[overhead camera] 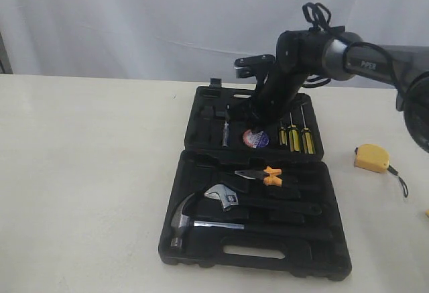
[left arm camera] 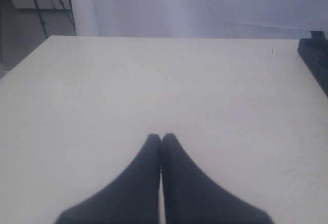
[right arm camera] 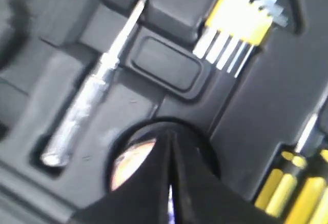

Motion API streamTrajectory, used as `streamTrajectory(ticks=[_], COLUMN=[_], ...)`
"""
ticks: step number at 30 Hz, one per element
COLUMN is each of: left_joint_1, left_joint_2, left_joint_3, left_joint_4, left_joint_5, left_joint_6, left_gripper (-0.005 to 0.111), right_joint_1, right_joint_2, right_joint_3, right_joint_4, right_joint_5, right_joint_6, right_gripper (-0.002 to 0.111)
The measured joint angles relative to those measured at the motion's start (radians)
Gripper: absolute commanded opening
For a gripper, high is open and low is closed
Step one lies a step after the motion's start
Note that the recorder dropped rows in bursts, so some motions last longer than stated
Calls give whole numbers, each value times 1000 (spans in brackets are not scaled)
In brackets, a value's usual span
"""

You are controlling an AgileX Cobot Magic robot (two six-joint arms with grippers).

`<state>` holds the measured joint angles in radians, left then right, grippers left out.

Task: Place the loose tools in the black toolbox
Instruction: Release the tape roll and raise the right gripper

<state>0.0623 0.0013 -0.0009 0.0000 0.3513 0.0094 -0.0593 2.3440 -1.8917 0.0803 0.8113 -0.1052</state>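
As our right fingers (right arm camera: 148, 188) hang pressed together and empty over the tape roll (overhead camera: 255, 139) seated in the black toolbox (overhead camera: 308, 256), we reckon the tape measure (overhead camera: 371, 158) on the desk (overhead camera: 87, 172) comes next.

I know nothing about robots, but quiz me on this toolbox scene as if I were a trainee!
1. Where is the small yellow tape measure relative to the black moulded plastic toolbox? A inside it; B on the white table beside it; C on its handle.
2. True or false: the orange-and-black-handled pliers share a toolbox half with the steel hammer.
3. Fill in: the right gripper, over the dark tape roll, is ____ (open/shut).
Key: 1 B; 2 true; 3 shut.
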Motion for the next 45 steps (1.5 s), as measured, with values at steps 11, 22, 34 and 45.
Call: streamTrajectory(ticks=[11,22,34,45], left_joint_1=[0,0,0,0], left_joint_2=[0,0,0,0], left_joint_3=[0,0,0,0], left_joint_4=[0,0,0,0], left_joint_5=[0,0,0,0], left_joint_6=[0,0,0,0], left_gripper=[0,0,0,0], right_joint_1=[0,-7,12,21], right_joint_2=[5,-186,-23,-51], right_joint_3=[0,-2,33,34], right_joint_4=[-18,-45,82,63], right_joint_5=[-10,126,124,92], right_joint_6=[2,-20,-109,-122], right_gripper=[-1,-1,-1,-1])
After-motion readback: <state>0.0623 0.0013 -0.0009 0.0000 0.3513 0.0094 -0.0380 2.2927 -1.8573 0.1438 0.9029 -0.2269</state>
